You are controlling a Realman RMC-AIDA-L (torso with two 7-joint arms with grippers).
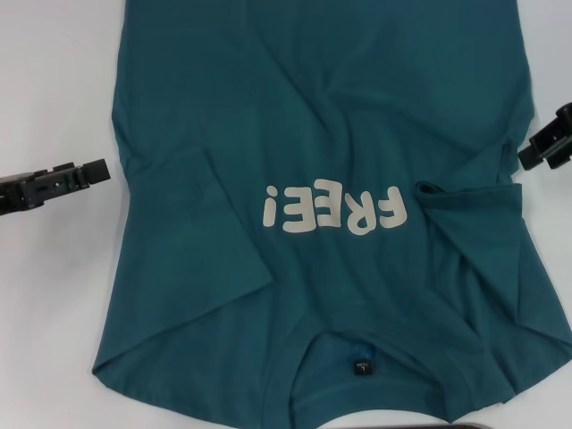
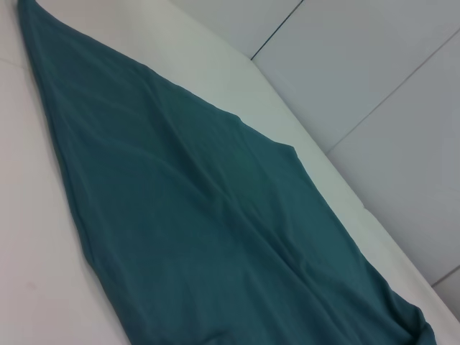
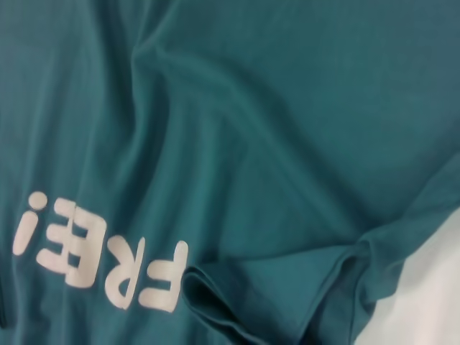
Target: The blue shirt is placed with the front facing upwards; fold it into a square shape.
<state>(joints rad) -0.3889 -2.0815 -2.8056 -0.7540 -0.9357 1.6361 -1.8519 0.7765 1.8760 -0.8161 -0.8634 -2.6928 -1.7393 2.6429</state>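
Blue shirt (image 1: 322, 134) is spread front-up on the white counter (image 1: 54, 89), collar toward the robot, both sleeves already turned inward. Its long axis runs away from the robot. The left claw (image 1: 94, 170) and right claw (image 1: 536, 152) flank it at mid-length, the right nearer the cloth edge; whether either is open cannot be told.

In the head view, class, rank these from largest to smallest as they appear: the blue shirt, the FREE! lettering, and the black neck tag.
1. blue shirt, filling most of the view
2. FREE! lettering, a band across the chest
3. black neck tag, a small square inside the collar
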